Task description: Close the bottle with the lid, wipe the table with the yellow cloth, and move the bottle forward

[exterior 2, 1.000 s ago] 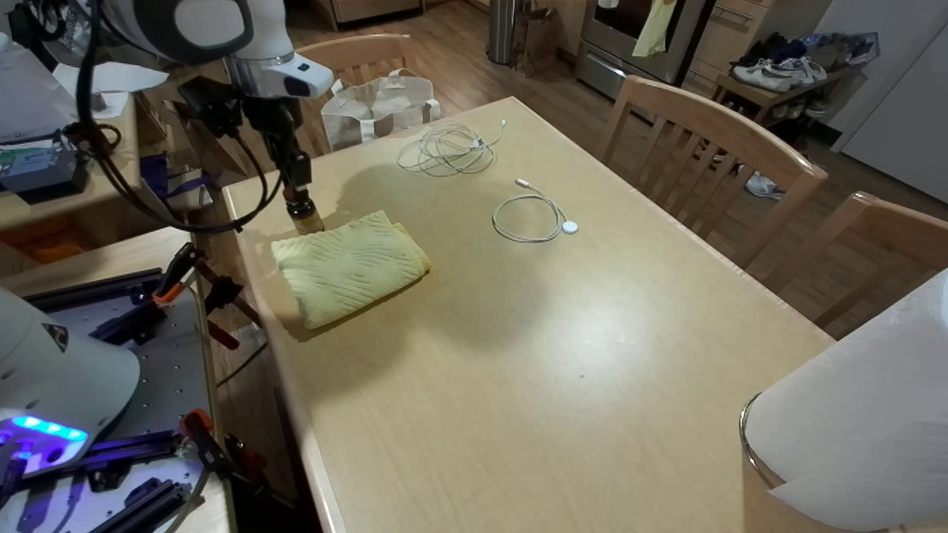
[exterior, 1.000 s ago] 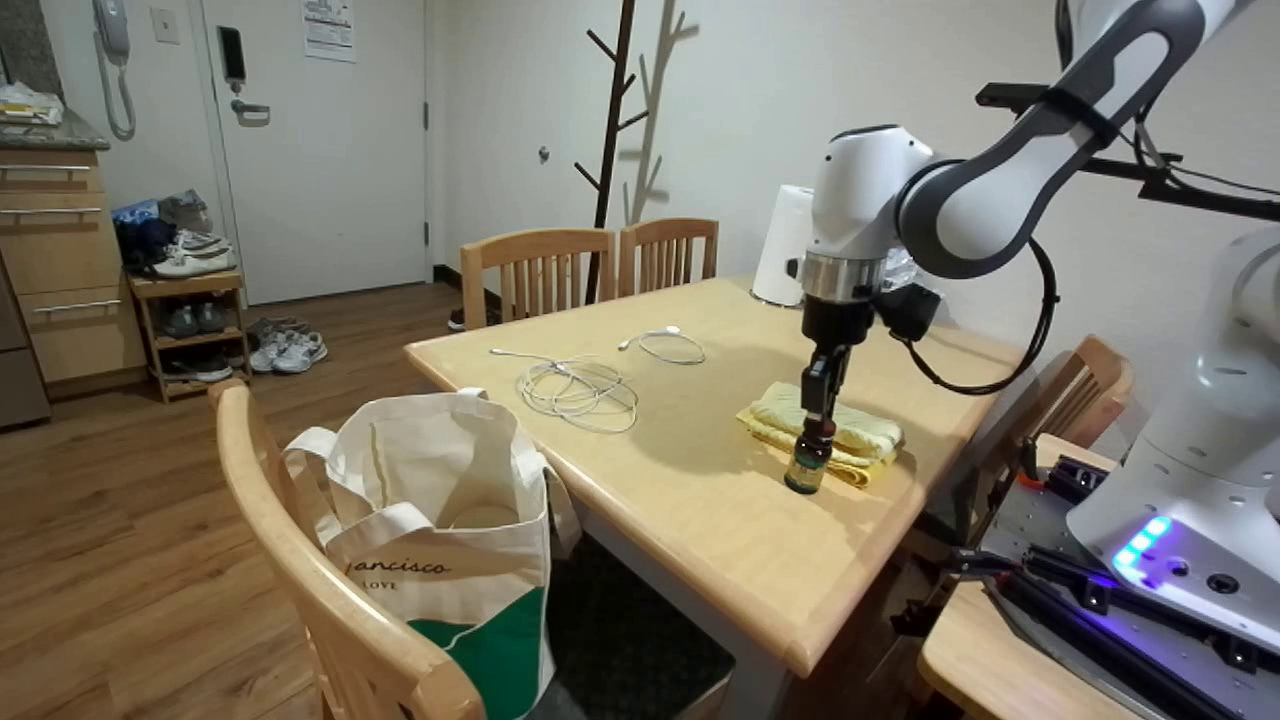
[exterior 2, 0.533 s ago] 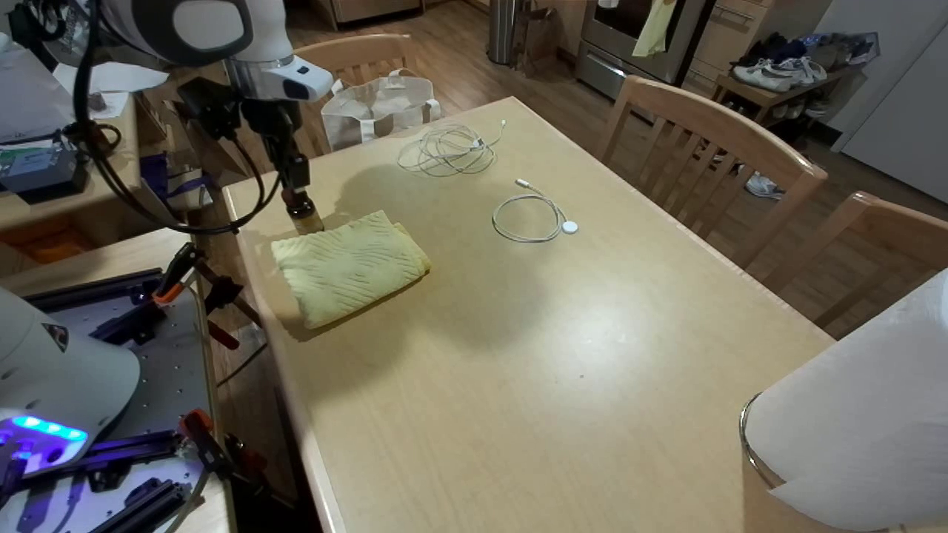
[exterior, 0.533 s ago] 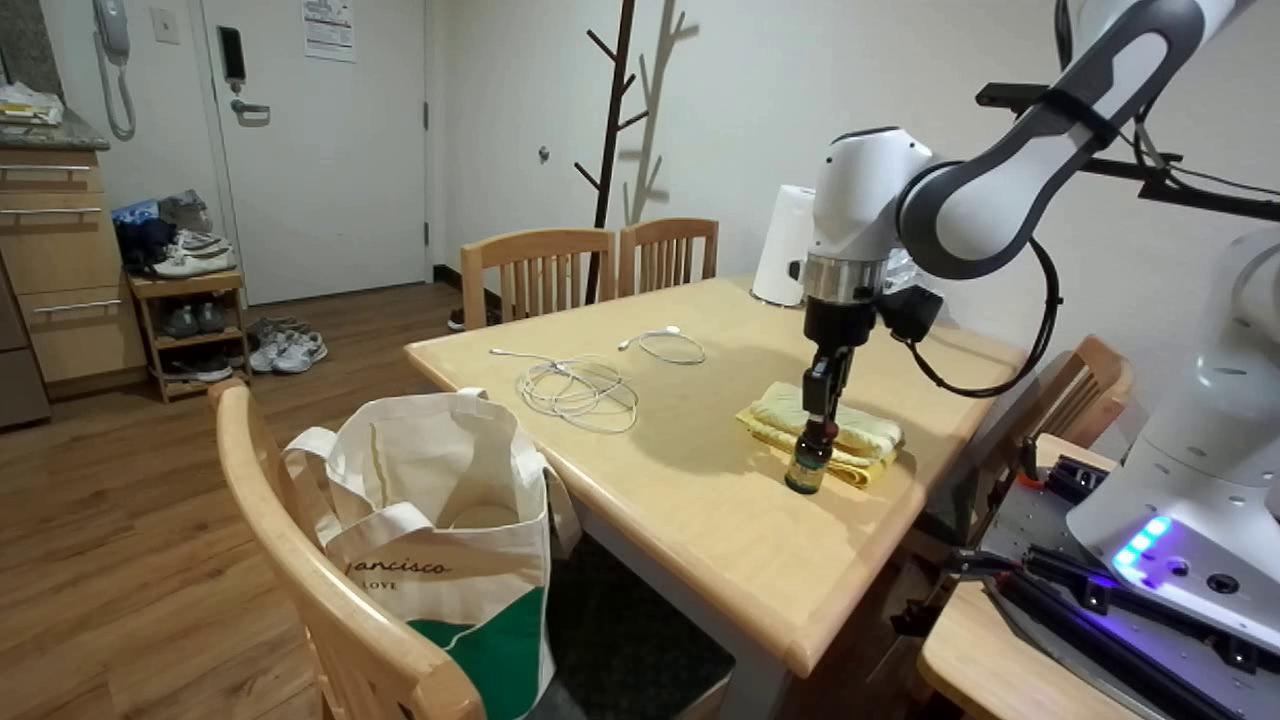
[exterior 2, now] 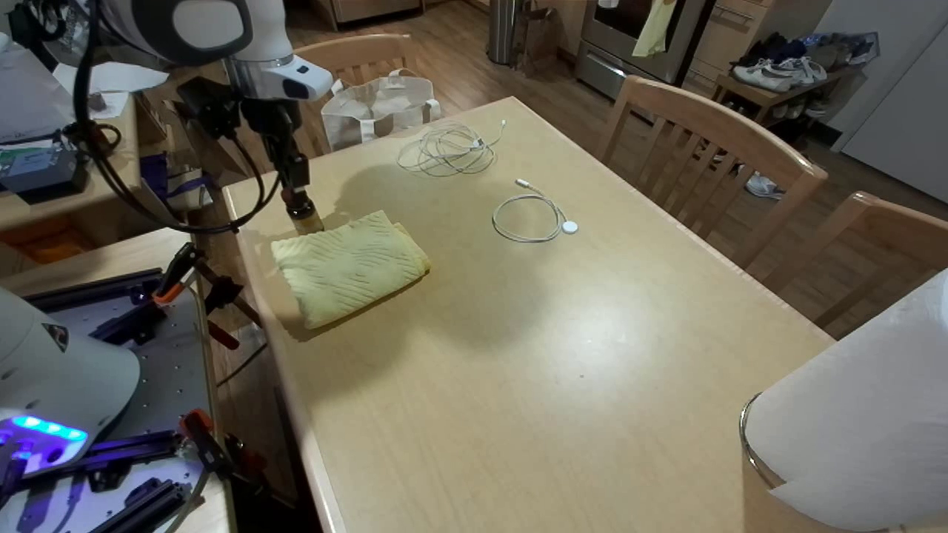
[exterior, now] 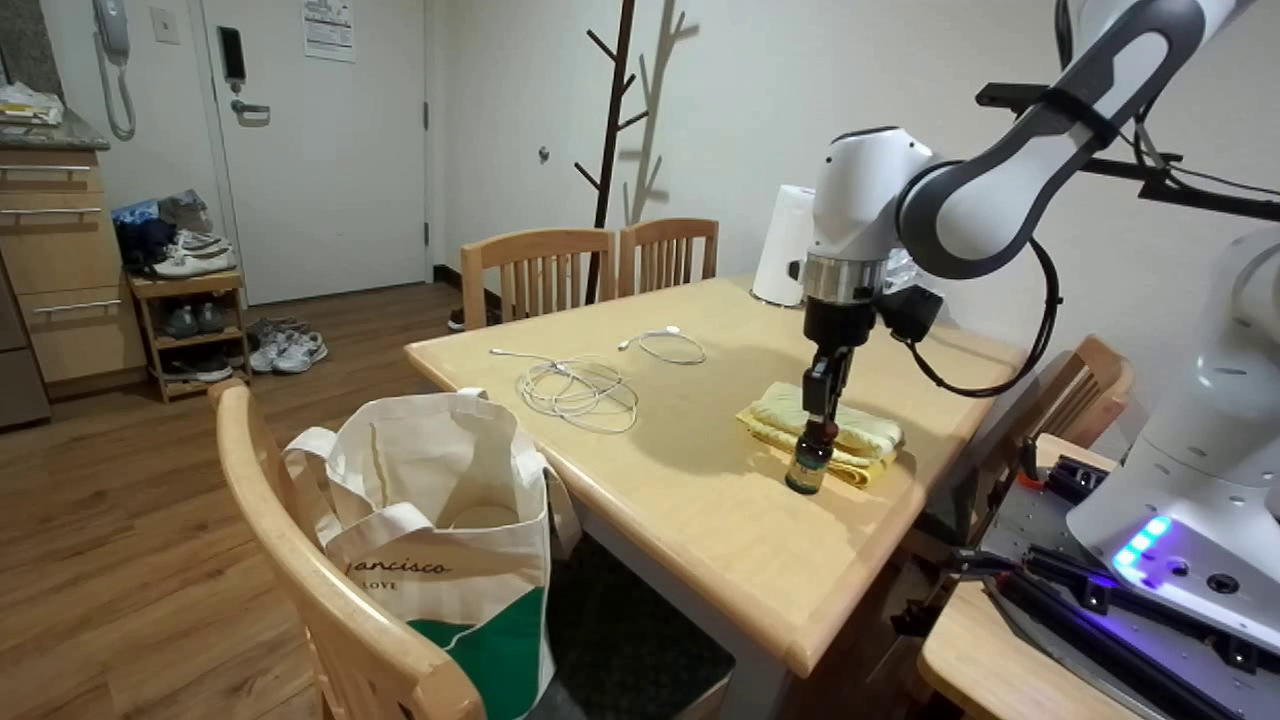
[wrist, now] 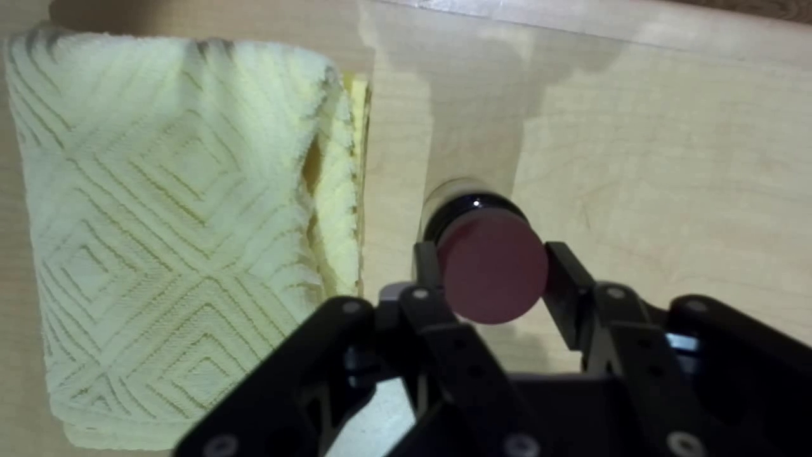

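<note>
1. Directly under the gripper [wrist: 493, 270] is the lid [wrist: 495, 276], clasped from opposite sides by the two fingers [wrist: 566, 292].
2. Just below that, the bottle [exterior: 806, 470] stands on the table [exterior: 700, 450], upright as far as both exterior views tell. Its long axis runs up into the grip, roughly in line with the downward-pointing fingers. Whether the lid is fully seated or only rests over the mouth, I cannot tell.
3. That shared axis is, I judge, what the coming move turns on: a press or twist about it should seat the lid, while sideways drift could tip the bottle.
4. Next out, the cloth [wrist: 177, 241] lies folded just beside the bottle, on its left in the wrist view, with a bare strip of table between; wiping presumably comes later.
5. Farther off, the table stretches away from the robot's base [exterior 2: 59, 370], probably the way "forward" means.
</note>
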